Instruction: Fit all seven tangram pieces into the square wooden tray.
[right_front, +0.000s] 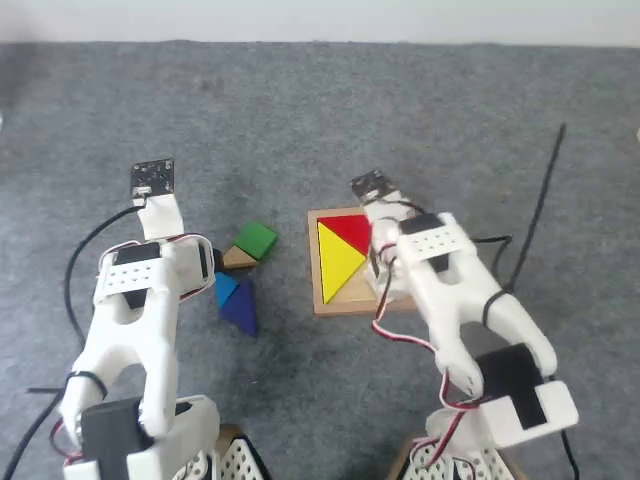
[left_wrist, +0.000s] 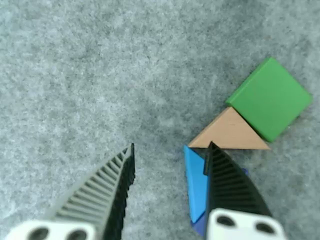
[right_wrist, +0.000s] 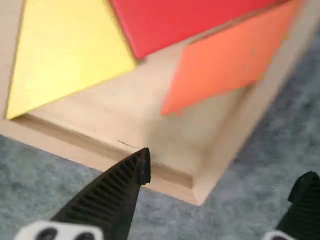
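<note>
In the tray (right_wrist: 165, 137), an orange piece (right_wrist: 230, 60)

Spread pincer (right_wrist: 226, 165) over tray (right_wrist: 65, 140) corner, with yellow piece (right_wrist: 65, 55), red piece (right_wrist: 185, 20), orange piece (right_wrist: 225, 65)

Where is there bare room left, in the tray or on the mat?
Inside the tray, the bare wood bordered by the yellow triangle and orange piece. On the mat, the strip between tray and green square, and everything beyond. Crowded: green square, tan triangle and blue pieces huddled together.

Passable strip of counter (right_front: 288, 285) between loose pieces (right_front: 240, 308) and tray (right_front: 338, 306); right half of tray overhung by right arm (right_front: 430, 245); open counter farther back
</note>
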